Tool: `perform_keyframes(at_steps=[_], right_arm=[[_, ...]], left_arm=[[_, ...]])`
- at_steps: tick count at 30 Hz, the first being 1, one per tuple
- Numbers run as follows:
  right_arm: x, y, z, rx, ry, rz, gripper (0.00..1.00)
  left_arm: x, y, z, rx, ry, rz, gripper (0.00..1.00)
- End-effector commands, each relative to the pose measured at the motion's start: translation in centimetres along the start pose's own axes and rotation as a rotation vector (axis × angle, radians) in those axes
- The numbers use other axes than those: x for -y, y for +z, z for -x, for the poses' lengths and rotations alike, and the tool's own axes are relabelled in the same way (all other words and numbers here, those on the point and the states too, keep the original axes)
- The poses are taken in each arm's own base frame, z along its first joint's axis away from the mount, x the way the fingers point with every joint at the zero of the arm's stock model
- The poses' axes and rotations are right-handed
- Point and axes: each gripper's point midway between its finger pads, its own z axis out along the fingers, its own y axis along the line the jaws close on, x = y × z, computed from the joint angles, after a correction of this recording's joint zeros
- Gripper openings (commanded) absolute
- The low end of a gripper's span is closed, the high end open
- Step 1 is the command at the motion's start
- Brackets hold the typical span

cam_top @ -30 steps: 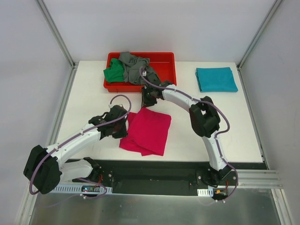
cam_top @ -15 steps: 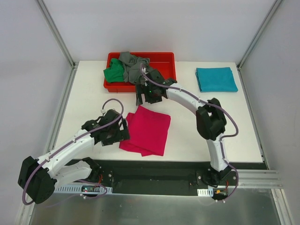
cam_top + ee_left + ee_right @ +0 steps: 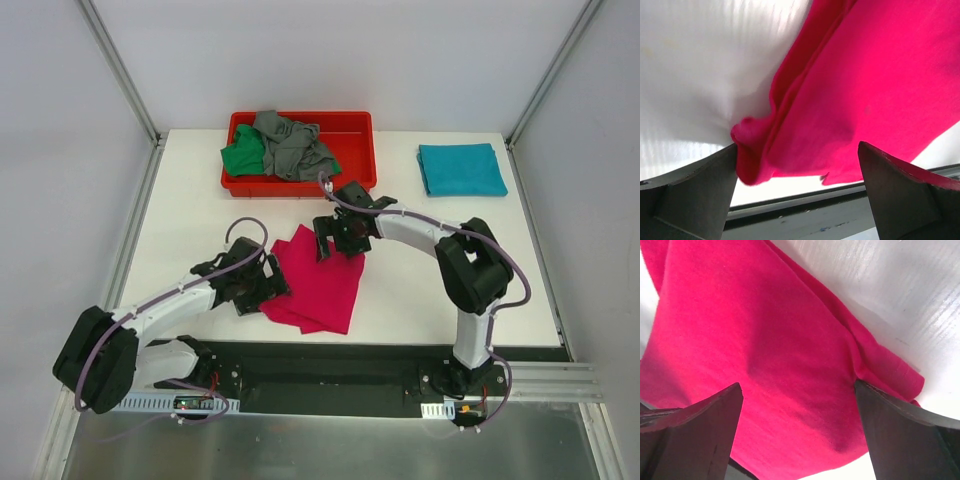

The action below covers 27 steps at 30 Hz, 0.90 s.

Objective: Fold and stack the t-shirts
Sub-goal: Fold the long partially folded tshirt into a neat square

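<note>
- Folding the pink shirt (image 3: 322, 282) looks like the step in hand. It lies as a partly folded, slightly crooked rectangle on the table (image 3: 190, 200), near the front edge and between the two arms.
- The left gripper (image 3: 262, 287) sits at the shirt's left edge. In its wrist view the fingers (image 3: 690, 195) are spread wide, straddling a bunched, rolled corner of cloth without pinching it.
- The right gripper (image 3: 336, 240) sits at the shirt's far edge. Its fingers (image 3: 695, 432) are spread wide too, with the layered hem between them and nothing pinched.
- The teal shirt (image 3: 462, 168) lies folded flat at the far right of the table, well apart from the pink one. That looks like the place for the stack.
- The green shirt (image 3: 243, 158) and the grey shirt (image 3: 292, 145) lie crumpled in the red tray (image 3: 350, 140), not yet folded, so the task is likely under halfway.
- The next move calls for both grippers to close on all layers at their edges, then lift together. Catching only the top layer could pull the fold open.
</note>
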Motion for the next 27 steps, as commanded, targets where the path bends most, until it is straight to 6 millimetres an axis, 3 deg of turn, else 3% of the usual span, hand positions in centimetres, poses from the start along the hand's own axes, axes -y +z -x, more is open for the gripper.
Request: perform_keyframes(at_steps=[1,5,9,13,15,18,23,25,27], right_arm=[[-0.5,0.9,-0.2,0.006,0.023,0.044,0.96],[1.0,-0.1,-2.6,0.016,0.104,-0.035,0.96],[2.6,-1.4,-7.1,0.058,0.294,-0.118,0.96],[2.0,-2.3,-12.0,0.138,0.366,-0.165,0.96],[1.3,-3.0,-13.2,0.178,0.36,-0.172,0.96],[0.5,-5.0,-12.4,0.253,0.31,-0.178,0.96],[2.0,-8.9,-8.7,0.384,0.175,-0.306,0.96],[2.2,-9.5,-7.6,0.394,0.134,-0.317,0.96],[2.3,-9.4,-6.5,0.388,0.117,-0.308,0.96]], left_arm=[[1.3,1.7,2.9,0.057,-0.032,-0.028,0.99],[1.5,2.5,4.7,0.079,-0.011,0.001,0.99],[2.7,3.2,7.1,0.1,0.037,0.019,0.99],[5.1,4.5,8.6,0.056,0.123,-0.015,0.99],[6.7,4.7,9.1,0.032,0.168,-0.058,0.98],[6.9,4.5,9.1,0.011,0.232,-0.055,0.95],[2.9,2.3,9.2,0.072,0.231,0.111,0.96],[1.4,1.0,9.3,0.114,0.223,0.17,0.97],[1.3,0.1,8.9,0.125,0.218,0.146,0.97]])
